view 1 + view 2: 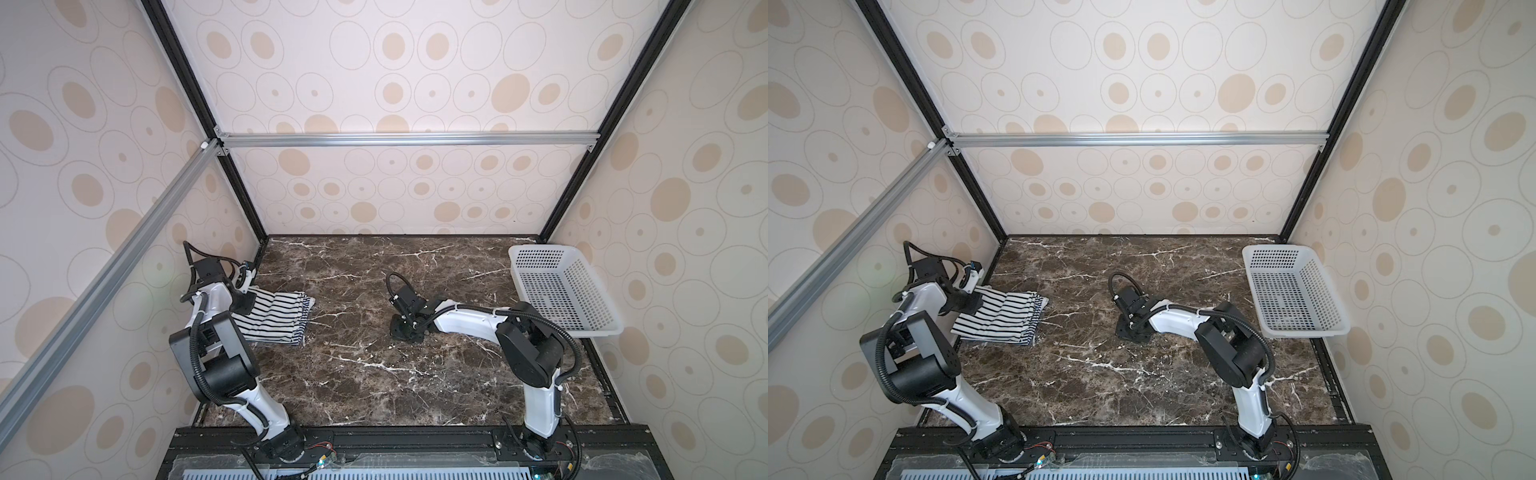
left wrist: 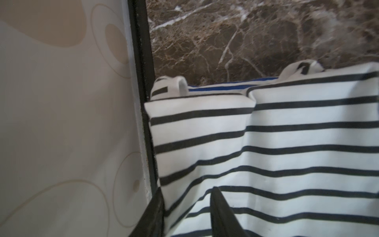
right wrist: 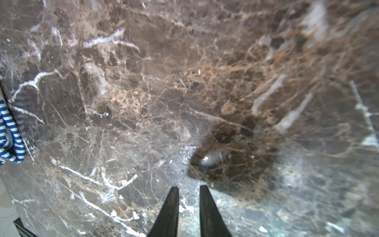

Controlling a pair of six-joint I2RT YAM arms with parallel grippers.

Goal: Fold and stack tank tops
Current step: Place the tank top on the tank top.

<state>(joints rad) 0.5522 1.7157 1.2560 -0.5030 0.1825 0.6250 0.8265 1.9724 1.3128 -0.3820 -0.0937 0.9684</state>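
Observation:
A folded white tank top with wide black stripes point(image 1: 276, 316) point(image 1: 1007, 316) point(image 2: 287, 143) lies at the table's left side, against the wall frame. Under it a finely blue-and-white striped tank top shows only as an edge point(image 2: 221, 87) point(image 3: 11, 133). My left gripper point(image 1: 245, 306) point(image 1: 969, 306) point(image 2: 187, 198) sits at the stack's left edge. Its jaws stand apart, with a ridge of the white top's cloth lying loose between them. My right gripper point(image 1: 405, 330) point(image 1: 1133, 330) point(image 3: 188, 189) rests low over the bare marble mid-table, its fingers a narrow gap apart and holding nothing.
A white perforated basket point(image 1: 540, 249) point(image 1: 1277, 249) stands tilted at the back right corner. The dark marble tabletop point(image 1: 374, 374) is walled by patterned panels. A black frame post point(image 2: 141, 82) runs right beside the stack.

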